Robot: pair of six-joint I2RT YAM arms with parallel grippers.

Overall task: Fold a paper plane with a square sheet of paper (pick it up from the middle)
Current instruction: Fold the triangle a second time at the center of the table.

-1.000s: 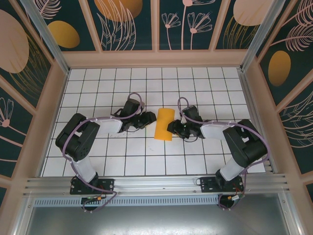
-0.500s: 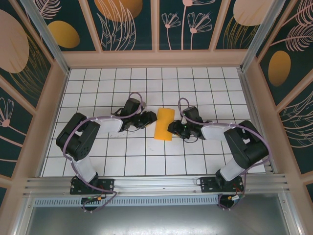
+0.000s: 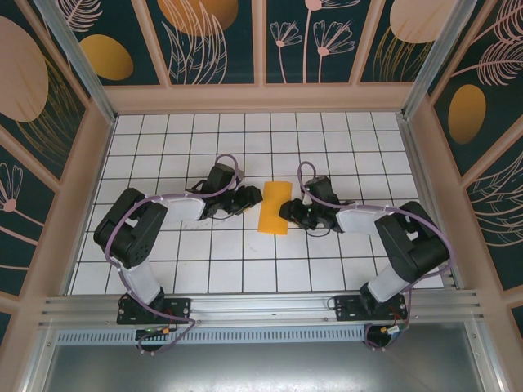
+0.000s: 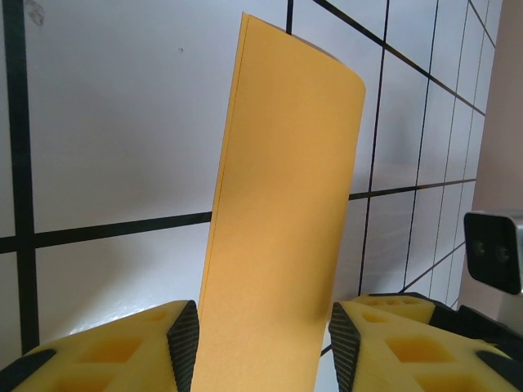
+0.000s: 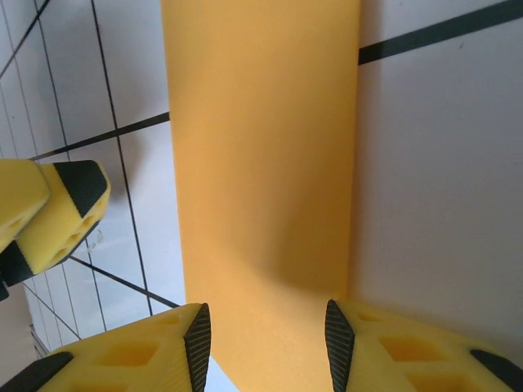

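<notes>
Hardly anything moved — the left gripper (image 4: 263, 314) and right gripper (image 5: 265, 309) are each part open close to the orange paper (image 3: 274, 207). Neither is gripping it

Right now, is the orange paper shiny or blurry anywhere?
Left wrist view: the paper looks sharp, and there is white glare on the tile beside it. Right wrist view: a soft shadow crosses the paper's lower part. Top view: the light on it looks even.

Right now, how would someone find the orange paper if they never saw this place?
Look at the white tiled table inside the flowery walls. The left arm and right arm reach toward its middle, and between them is the paper. It is the only orange-yellow strip there.
</notes>
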